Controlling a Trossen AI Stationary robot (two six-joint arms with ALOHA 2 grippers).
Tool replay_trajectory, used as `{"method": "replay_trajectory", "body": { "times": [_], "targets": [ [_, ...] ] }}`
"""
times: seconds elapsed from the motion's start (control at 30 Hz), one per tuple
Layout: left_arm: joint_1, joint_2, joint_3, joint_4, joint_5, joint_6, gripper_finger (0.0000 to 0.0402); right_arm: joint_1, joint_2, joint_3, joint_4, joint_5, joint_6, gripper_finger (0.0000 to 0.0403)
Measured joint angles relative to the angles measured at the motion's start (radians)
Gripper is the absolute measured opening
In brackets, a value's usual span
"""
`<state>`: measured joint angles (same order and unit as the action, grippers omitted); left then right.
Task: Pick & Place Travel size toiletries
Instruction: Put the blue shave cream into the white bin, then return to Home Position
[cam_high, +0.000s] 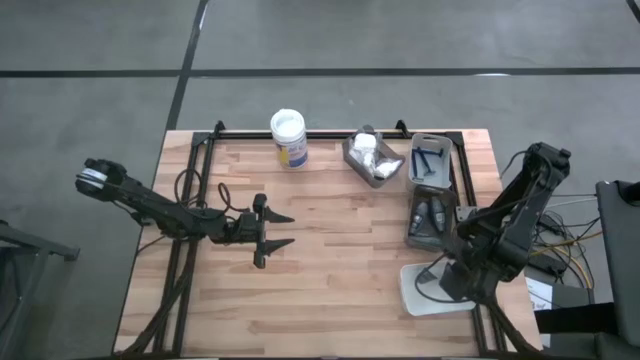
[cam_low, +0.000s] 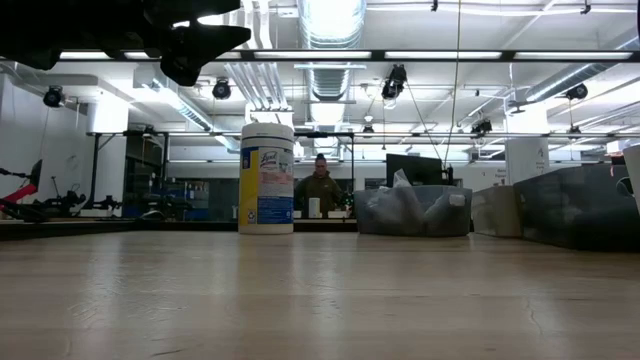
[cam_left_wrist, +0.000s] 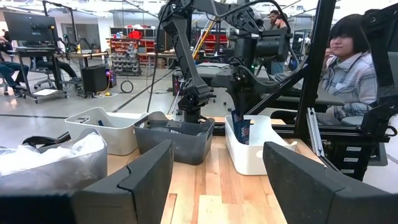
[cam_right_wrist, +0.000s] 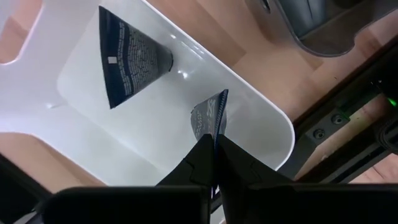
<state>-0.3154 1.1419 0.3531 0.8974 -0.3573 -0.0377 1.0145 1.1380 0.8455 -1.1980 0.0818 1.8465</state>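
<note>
My right gripper (cam_right_wrist: 214, 163) is shut on a dark blue tube (cam_right_wrist: 210, 115) above the white tray (cam_right_wrist: 261, 118) at the table's near right corner. A second dark blue tube (cam_right_wrist: 130, 53) stands upright on that tray's floor. My left gripper (cam_high: 278, 231) hangs open over the table's middle left, touching nothing. At the far right stand a grey tray of white packets (cam_high: 372, 158), a tray with blue sticks (cam_high: 430, 160) and a grey tray with dark bottles (cam_high: 428, 218). My right gripper pinches the dark blue tube between its two fingers at the tube's upper end (cam_right_wrist: 214, 138), coming from above and pointing down. The tube hangs below the fingertips inside the white tray (cam_left_wrist: 241, 129). Whether its lower edge touches the tray floor, I cannot tell.
A tall white-lidded jar (cam_high: 288, 137) with a blue-yellow label stands at the far edge, left of the trays. Black rails run along the table's left, far and right edges (cam_high: 465, 185). Bare wood lies between the two arms (cam_high: 340, 280). A person sits beyond the table's right side (cam_left_wrist: 351, 56).
</note>
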Motion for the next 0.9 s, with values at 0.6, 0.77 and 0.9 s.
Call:
{"method": "replay_trajectory", "body": {
  "times": [0.6,0.77,0.9],
  "targets": [
    [0.000,0.000,0.000,0.000,0.000,0.000,0.0255,0.000,0.048,0.000,0.009,-0.002,0.006,0.0022],
    [0.000,0.000,0.000,0.000,0.000,0.000,0.0255,0.000,0.049,0.000,0.009,-0.002,0.006,0.0057],
    [0.000,0.000,0.000,0.000,0.000,0.000,0.0255,0.000,0.049,0.000,0.009,-0.002,0.006,0.0087]
  ]
}}
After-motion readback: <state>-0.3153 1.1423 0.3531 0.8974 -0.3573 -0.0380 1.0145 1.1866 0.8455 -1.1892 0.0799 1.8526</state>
